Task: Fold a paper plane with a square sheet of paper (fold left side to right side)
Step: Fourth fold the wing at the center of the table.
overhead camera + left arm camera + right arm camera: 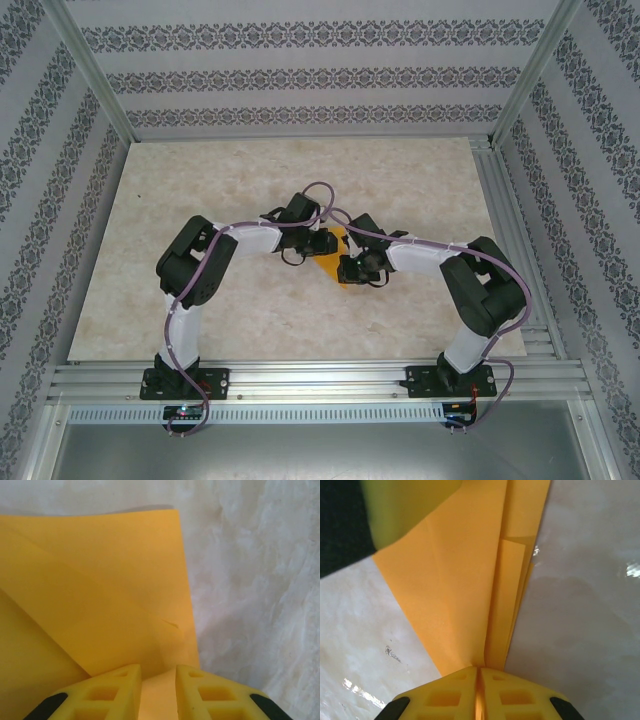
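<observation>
The paper plane (334, 260) is orange-yellow paper folded into a pointed wedge with creases, lying mid-table between both grippers. In the left wrist view its layered flaps (100, 580) spread out ahead, and my left gripper (158, 690) stands open just over them, jaws a small gap apart with paper showing in the gap. My right gripper (478, 680) is shut on the narrow tip of the paper plane (465, 580), whose folded layers fan away from it. From above, the left gripper (325, 243) and the right gripper (352, 268) sit close together on opposite sides of the paper.
The marble-patterned table (226, 300) stretches to both sides and to the back. Aluminium rails (320, 380) run along the near edge and the right side. Patterned walls (300, 80) close the cell. A blurred yellow finger (405, 505) of the left gripper is at the top left of the right wrist view.
</observation>
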You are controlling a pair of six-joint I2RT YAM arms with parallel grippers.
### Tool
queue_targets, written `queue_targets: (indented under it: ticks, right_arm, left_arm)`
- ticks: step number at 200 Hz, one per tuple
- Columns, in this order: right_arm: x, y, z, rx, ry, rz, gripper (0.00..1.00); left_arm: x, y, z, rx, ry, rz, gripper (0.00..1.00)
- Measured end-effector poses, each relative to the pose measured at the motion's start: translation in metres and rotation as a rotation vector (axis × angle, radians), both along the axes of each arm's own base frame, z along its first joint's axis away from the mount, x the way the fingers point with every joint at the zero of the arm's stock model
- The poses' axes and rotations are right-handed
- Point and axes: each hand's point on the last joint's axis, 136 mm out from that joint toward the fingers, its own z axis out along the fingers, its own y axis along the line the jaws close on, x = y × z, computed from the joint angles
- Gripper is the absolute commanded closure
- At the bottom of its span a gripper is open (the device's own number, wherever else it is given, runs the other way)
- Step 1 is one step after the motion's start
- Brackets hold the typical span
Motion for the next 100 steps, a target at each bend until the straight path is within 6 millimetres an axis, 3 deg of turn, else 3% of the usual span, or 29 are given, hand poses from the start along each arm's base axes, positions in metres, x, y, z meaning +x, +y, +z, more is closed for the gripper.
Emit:
queue_targets:
  ticks: [37,77,100]
  right_arm:
    - [-0.006,-0.004,0.006,0.007,0.018,-0.034,0.87]
    - [-0.011,-0.004,0.039,0.061,0.007,-0.082,0.87]
    - [-0.010,0.002,0.046,0.103,0.014,-0.112,0.87]
  left_arm:
    - [0.001,0.000,0.000,0.002,-0.002,0.001,0.73]
    - [0.001,0.000,0.000,0.002,-0.004,0.000,0.73]
    - [0.001,0.000,0.000,0.003,-0.004,0.000,0.73]
